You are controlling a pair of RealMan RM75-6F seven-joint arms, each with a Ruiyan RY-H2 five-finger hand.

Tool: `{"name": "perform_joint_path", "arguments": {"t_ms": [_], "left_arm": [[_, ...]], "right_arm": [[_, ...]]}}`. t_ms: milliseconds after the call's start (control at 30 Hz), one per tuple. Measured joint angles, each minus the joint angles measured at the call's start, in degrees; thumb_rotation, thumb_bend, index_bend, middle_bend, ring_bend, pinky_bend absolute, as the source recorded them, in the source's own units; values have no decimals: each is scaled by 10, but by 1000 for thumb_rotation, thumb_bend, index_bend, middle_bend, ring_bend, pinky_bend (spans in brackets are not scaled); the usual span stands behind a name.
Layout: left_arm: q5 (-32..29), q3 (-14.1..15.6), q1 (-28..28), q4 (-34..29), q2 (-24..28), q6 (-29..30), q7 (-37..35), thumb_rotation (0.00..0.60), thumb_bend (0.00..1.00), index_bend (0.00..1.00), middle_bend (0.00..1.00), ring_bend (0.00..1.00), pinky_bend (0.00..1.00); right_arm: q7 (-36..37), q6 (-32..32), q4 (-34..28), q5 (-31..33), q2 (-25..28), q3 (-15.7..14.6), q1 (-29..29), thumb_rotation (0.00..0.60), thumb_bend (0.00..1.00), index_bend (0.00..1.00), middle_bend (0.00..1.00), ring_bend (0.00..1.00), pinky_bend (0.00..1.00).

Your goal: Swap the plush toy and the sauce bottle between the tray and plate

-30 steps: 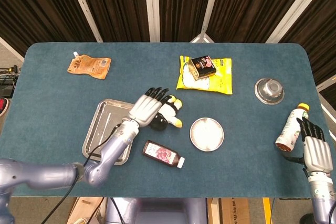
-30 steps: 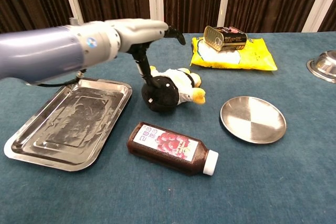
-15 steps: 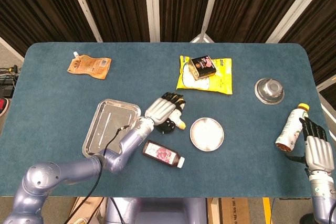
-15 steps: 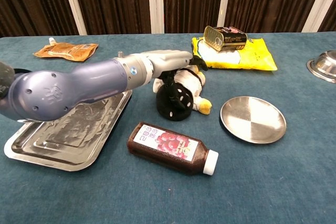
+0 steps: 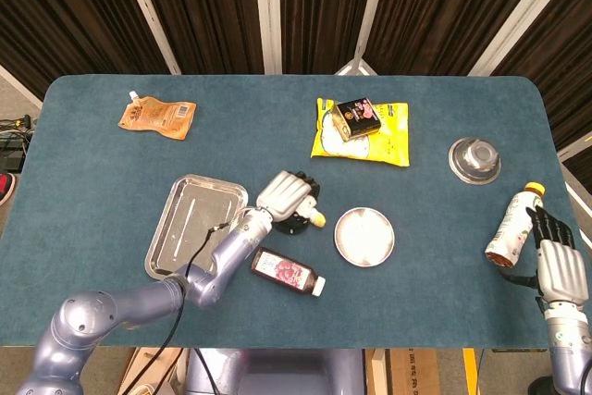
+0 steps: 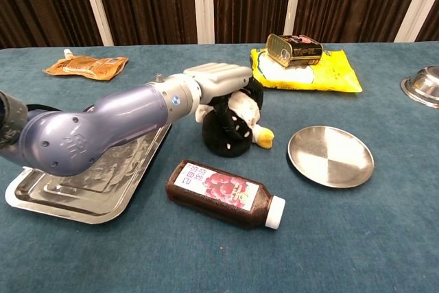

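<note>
The black, white and yellow plush toy [image 5: 302, 220] [image 6: 234, 128] sits on the cloth between the steel tray [image 5: 176, 238] [image 6: 48, 197] and the round steel plate [image 5: 364, 237] [image 6: 330, 156]. My left hand [image 5: 286, 195] [image 6: 218, 77] lies on top of it, its fingers curled down around the toy's back and gripping it. The dark red sauce bottle [image 5: 288, 272] [image 6: 223, 193] lies on its side in front of the toy, white cap to the right. Nothing sits in the tray or on the plate. Beside a drink bottle [image 5: 513, 226] at the right edge, my right hand [image 5: 558, 268] has its fingers straight.
A yellow bag [image 5: 374, 136] [image 6: 322, 73] with a tin can [image 5: 357, 117] [image 6: 293, 49] on it lies at the back. A small steel bowl [image 5: 474, 159] [image 6: 422, 86] stands at the right, an orange pouch [image 5: 157, 117] [image 6: 86, 66] at the back left.
My left hand has come down from above the toy and its fingers have closed around it. The toy has shifted and turned a little. The right hand has stayed still.
</note>
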Motion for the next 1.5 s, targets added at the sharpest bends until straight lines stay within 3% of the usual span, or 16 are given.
{"name": "perform_joint_path", "arguments": {"t_ms": [267,367,500,733,1033,1200,1367,1500], "left_arm": [[21,0,48,-151,106,63,11,600,481,388,337,317,417],[25,5,81,-228,172,80,-1,600,477,387,328,311,413],[49,21,131,-302,269,90,-69,600,473,382,320,302,407],[122,64,186,-318,324,100,-186,600,455,372,301,284,407],[186,114,214,-261,327,81,-300,600,236,285,149,145,316],[190,124,214,-247,325,62,-290,600,92,162,20,9,195],[172,128,210,-261,334,30,-243,600,27,71,0,0,120],[152,128,207,-309,364,20,-180,600,0,28,0,0,107]], "right_arm": [[-7,1,-4,-3,0,-2,-1,600,29,19,0,6,0],[-15,4,-8,-5,-2,-4,-1,600,30,19,0,6,0],[-28,6,-13,-7,-5,-5,-1,600,30,19,0,6,0],[-47,12,-19,-2,-8,-5,-3,600,29,19,0,6,0],[-53,11,-23,-1,-7,-5,-3,600,29,19,0,6,0],[-49,13,-25,-2,-3,-5,-5,600,29,19,0,6,0],[-47,15,-26,-2,0,-4,-7,600,29,19,0,6,0],[-46,18,-29,-7,3,-5,-9,600,29,19,0,6,0]]}}
